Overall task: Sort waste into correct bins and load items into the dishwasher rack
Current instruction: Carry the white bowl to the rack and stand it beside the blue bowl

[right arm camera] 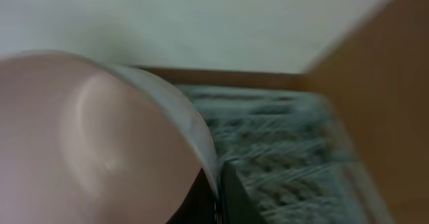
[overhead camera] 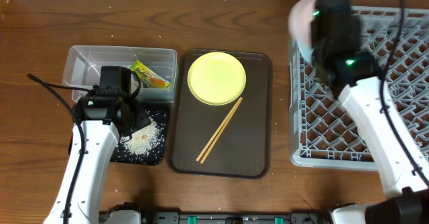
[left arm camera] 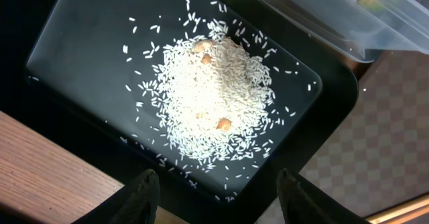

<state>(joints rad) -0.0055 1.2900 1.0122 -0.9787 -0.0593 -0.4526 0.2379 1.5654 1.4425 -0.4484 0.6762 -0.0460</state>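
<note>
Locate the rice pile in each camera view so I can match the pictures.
Overhead: the rice pile lies lower left, on the black tray.
Left wrist: it fills the centre of the picture, just above the open left gripper.
Right wrist: not in it; a bowl and the dishwasher rack fill the picture.
Shared landmark: the clear tub, above the tray overhead, top right in the left wrist view.

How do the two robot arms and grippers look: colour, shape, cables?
Both arms have white, rounded link segments and black joint and wrist housings. A thin black cable loops beside the left arm. The right arm shows small green lights on its black housing. The fingers of the left gripper are dark and blunt.
</note>
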